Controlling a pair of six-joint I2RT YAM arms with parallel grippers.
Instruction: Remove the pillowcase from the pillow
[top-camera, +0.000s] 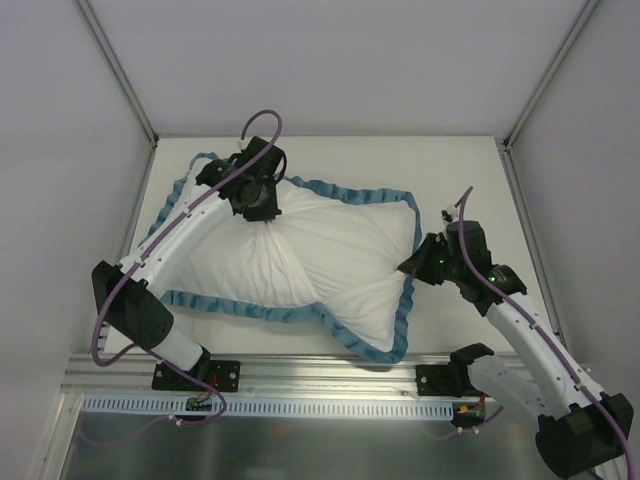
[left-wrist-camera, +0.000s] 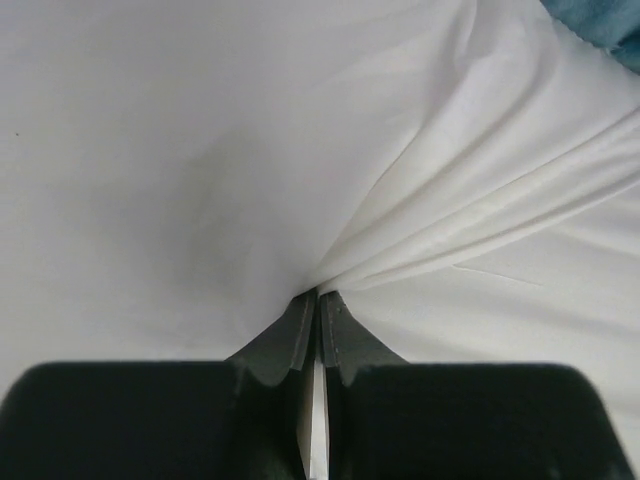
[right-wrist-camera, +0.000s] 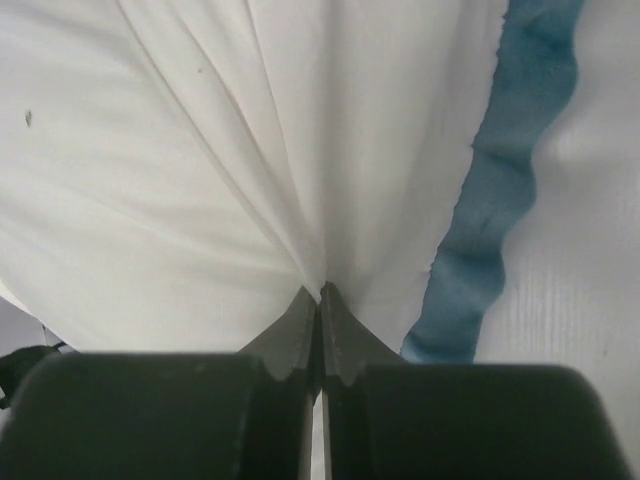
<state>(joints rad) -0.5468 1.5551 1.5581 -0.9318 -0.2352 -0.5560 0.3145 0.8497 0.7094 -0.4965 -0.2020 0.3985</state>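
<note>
The limp cloth pillowcase with the teal ruffled edge (top-camera: 240, 308) lies in the middle of the pale tabletop (top-camera: 455, 170). From above I see only its frill, which traces nearly the whole outline of a plump white mass. None of the printed face shows in any view. I take that mass to be the plain white rectangular pillow (top-camera: 340, 265), still sitting in or on the cover. I cannot tell from here whether the white surface is the cushion's own shell or the cover's white inner side.

My left gripper (top-camera: 262, 205) is raised above the table, just left of centre. In its wrist view the jaws are pressed together on a gathered tuck of white cloth, with creases fanning out from the tips (left-wrist-camera: 320, 295). My right gripper (top-camera: 415, 265) is at the right end. Its jaws are likewise closed on a pleat of white fabric (right-wrist-camera: 320, 290), just beside the frill (right-wrist-camera: 500, 200).

So I judge both holds made but the separation hardly begun, since frill and cushion share one footprint. Cover and pillow have yet to be drawn fully apart.
</note>
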